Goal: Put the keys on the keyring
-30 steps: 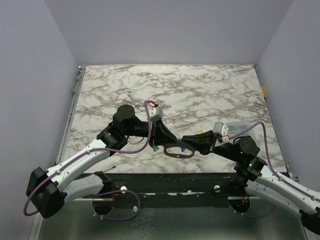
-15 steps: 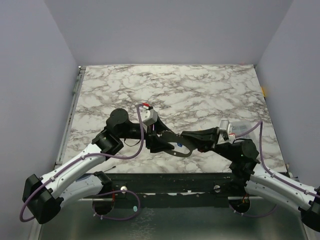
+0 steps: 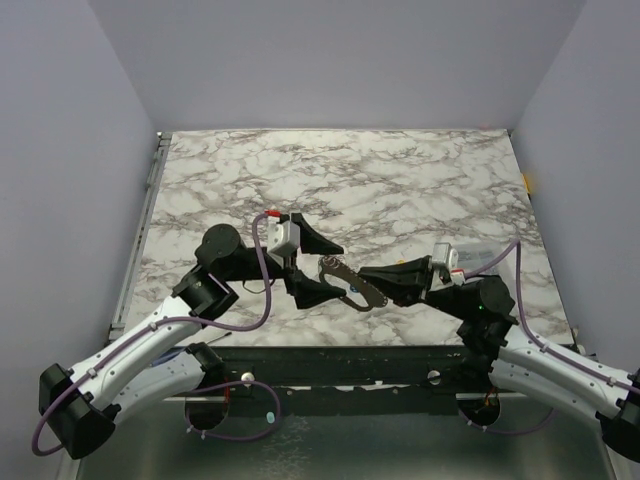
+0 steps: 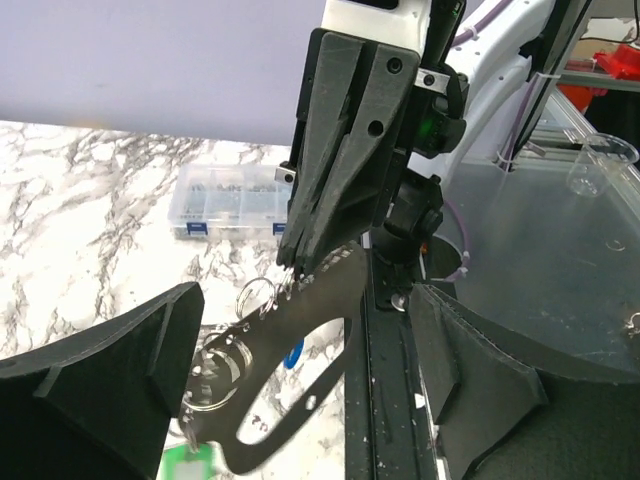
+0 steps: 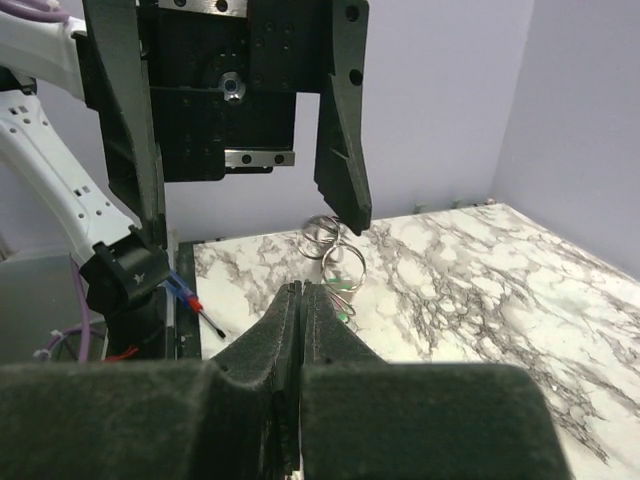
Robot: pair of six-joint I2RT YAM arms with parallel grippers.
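Right gripper (image 5: 302, 298): fingers pressed together, pinching the keyring partway along its long edge; held just inside the table's near edge.
Keyring (image 4: 290, 320): dark flat oval plate with cut-outs, clamped partway along its long edge by the right gripper, tilted and lifted off the marble; free end reaches in between the left fingers.
Wire rings (image 4: 255, 295): small silvery loops along the keyring's upper edge, toward the end near the left gripper; seen in the right wrist view as two loops right beyond the closed tips.
Green key (image 4: 185, 465): green head at the keyring's low end, partly cut off by the bottom of the left wrist view; looks hung from a small loop there.
Blue key (image 4: 293, 352): blue head showing through the keyring's large opening; cannot tell whether hooked on.
Left gripper (image 3: 335, 268): spread wide, one finger on each side of the keyring, gripping nothing; contact with the plate cannot be told.
Table (image 3: 400, 180): white marble with grey veins, under both grippers.
Box (image 4: 230, 200): clear, compartmented, lying on the marble beyond the right gripper, well apart from the keyring.
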